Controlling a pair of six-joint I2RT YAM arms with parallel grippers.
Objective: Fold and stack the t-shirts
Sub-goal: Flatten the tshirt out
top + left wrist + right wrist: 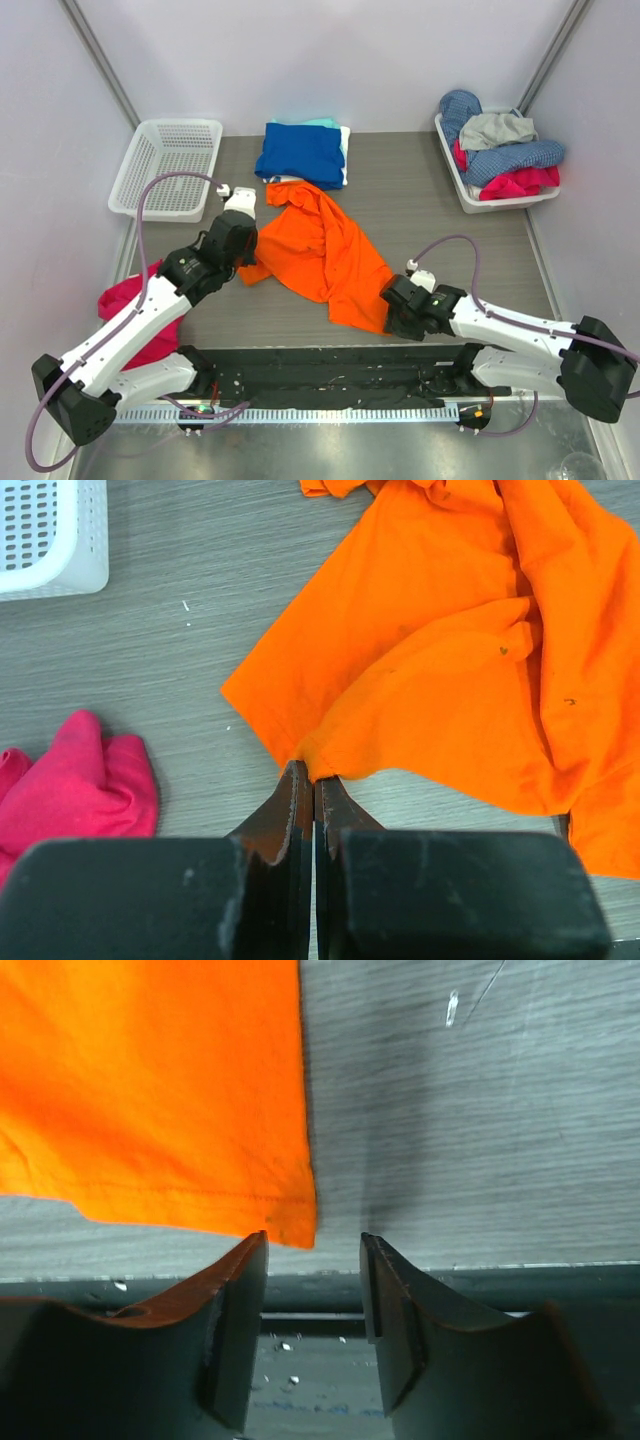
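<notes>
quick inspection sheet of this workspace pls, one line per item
surface: grey wood-grain table
job's things: orange t-shirt rumpled mid-table; blue t-shirt folded at the far edge
clutter: pink cloth near left; empty white basket far left; bin heaped with clothes far right
grippers: left gripper shut on the orange shirt's edge; right gripper open at its near corner
cables: purple cables looping, one each side
surroundings: plain pale walls

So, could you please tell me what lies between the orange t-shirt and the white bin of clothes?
Only bare table, as the top view shows, separates the orange t-shirt from the bin.
</notes>
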